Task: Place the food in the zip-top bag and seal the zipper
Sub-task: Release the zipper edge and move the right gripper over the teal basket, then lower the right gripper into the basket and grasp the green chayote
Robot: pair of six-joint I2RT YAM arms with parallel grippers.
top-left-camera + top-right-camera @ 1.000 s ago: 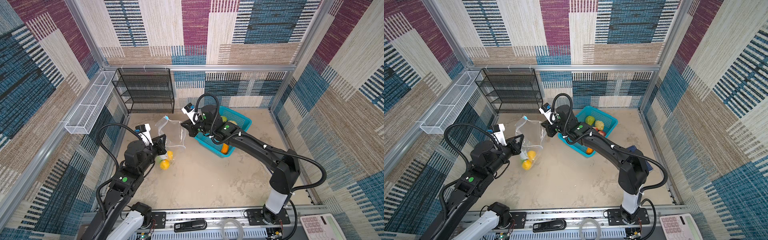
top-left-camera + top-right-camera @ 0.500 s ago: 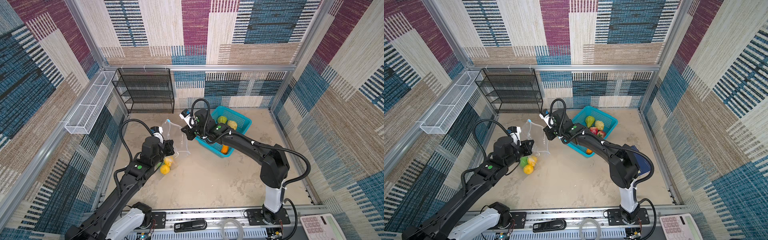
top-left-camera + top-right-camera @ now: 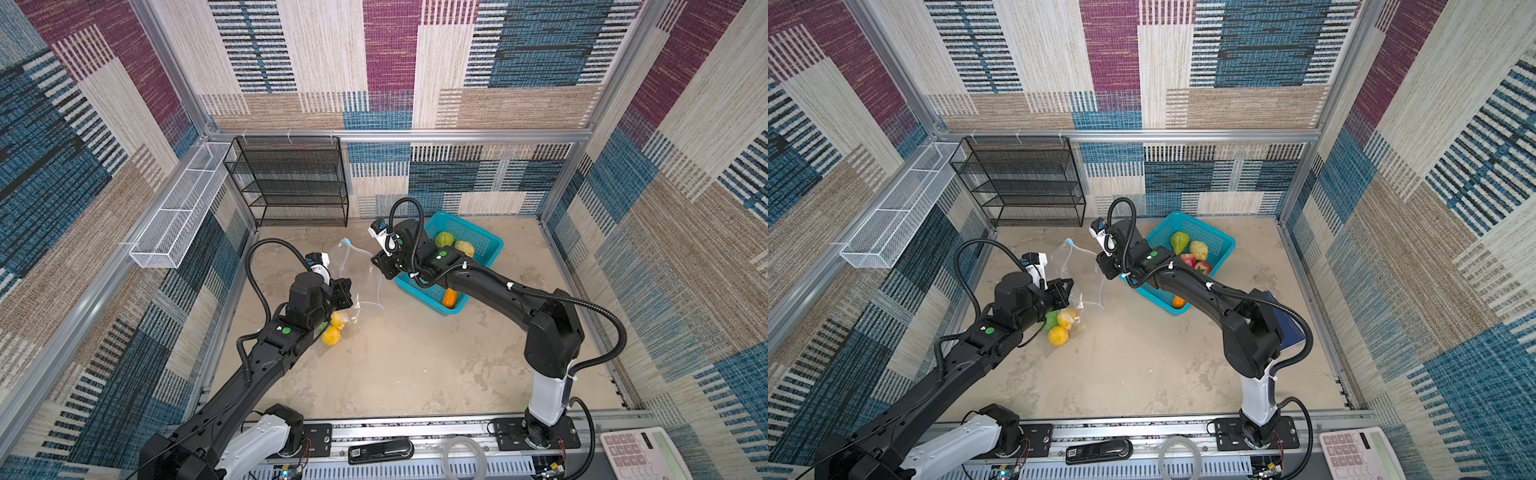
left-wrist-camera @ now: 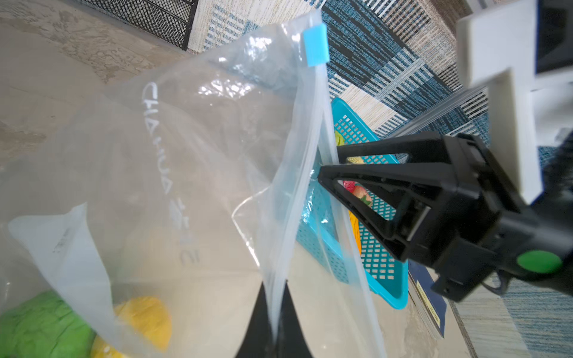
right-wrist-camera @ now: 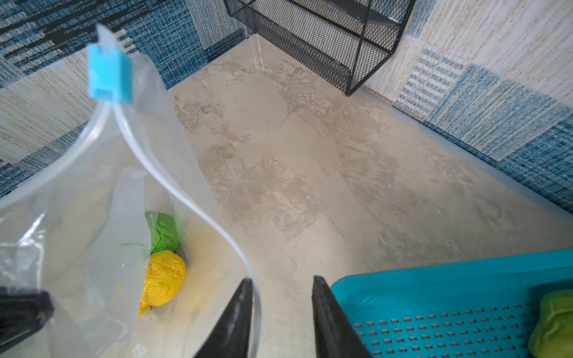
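In both top views the left arm stretches from its base at 7 o'clock toward 1 o'clock, its left claw [image 3: 345, 289] pinched tight on the zip-top bag [image 3: 353, 268]. The right arm rises at 5 o'clock, elbow bent, forearm running toward 10 o'clock; the right claw [image 5: 282, 279] stands parted.

Hidden and cropped
In a top view the left arm [image 3: 1000, 332] covers part of the green fruit [image 3: 1052, 321]; the calculator [image 3: 1358, 455], lower right, is cut off; bag [image 4: 186, 155] label print is unreadable.
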